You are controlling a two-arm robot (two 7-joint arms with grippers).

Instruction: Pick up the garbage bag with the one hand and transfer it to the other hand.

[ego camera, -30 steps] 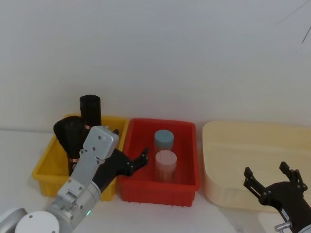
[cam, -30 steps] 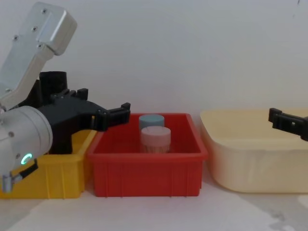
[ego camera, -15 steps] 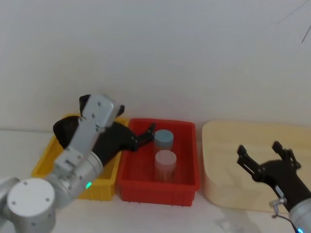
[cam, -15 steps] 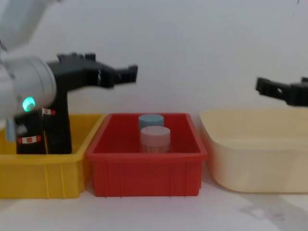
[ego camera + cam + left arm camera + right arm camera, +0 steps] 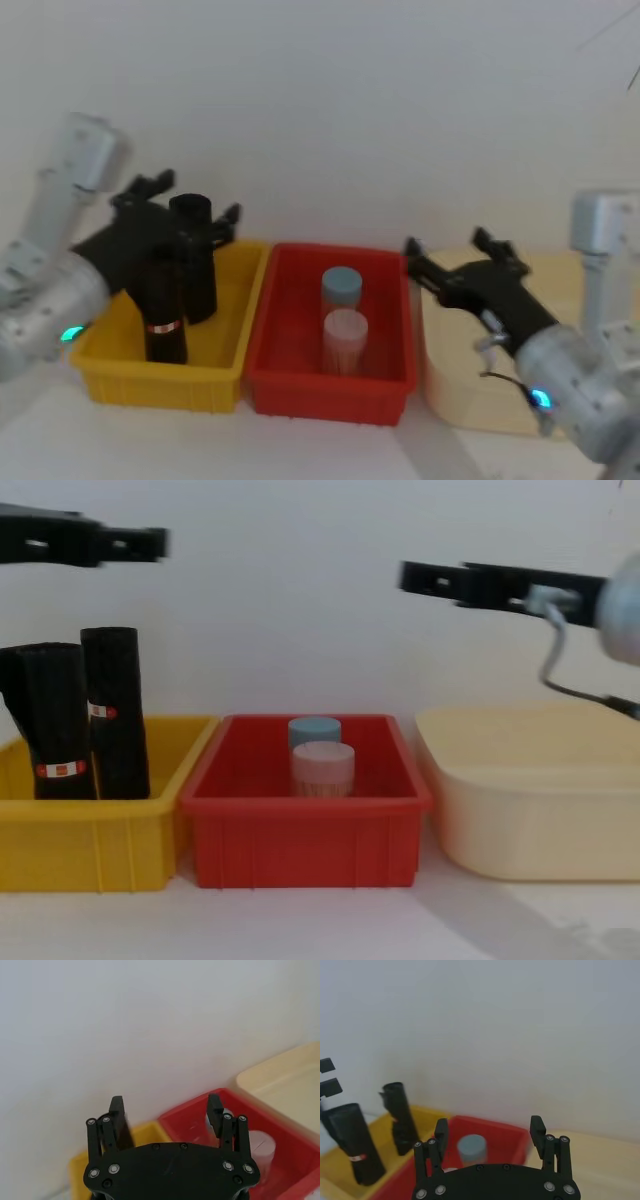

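The garbage bag [image 5: 164, 300] is a black roll with a white band and an orange-red square. It stands upright in the yellow bin [image 5: 110, 365], at that bin's left in the chest view [image 5: 55, 720], and it also shows in the right wrist view [image 5: 351, 1142]. Behind it stands a taller black roll [image 5: 197, 255] with a small tag. My left gripper [image 5: 192, 200], on the green-lit arm, hovers open above both rolls, touching neither, and holds nothing [image 5: 165, 1109]. My right gripper [image 5: 446, 242], on the blue-lit arm, hangs open and empty [image 5: 489, 1132] over the gap between red bin and cream tub.
A red bin [image 5: 300, 375] in the middle holds a blue-lidded jar [image 5: 340, 285] and a pink-lidded jar [image 5: 342, 335]. A cream tub [image 5: 530, 790] stands at the right. A white wall rises close behind all three containers.
Both arms have risen. The left gripper swung from over the red bin leftwards to above the yellow bin. The right gripper climbed and moved left to the tub's left edge.
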